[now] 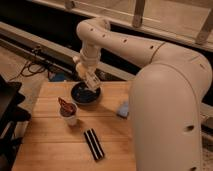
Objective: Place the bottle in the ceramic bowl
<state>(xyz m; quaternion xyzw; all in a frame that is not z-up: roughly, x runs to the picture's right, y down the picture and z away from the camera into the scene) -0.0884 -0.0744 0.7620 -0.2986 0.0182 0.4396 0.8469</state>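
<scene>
Gripper (90, 83) well above bowl (85, 94) at desk (50, 145) rear, bottle (80, 67) pinched in fingers, tilted over bowl, cup (68, 113) nearby, dark bar (93, 144) in front
</scene>
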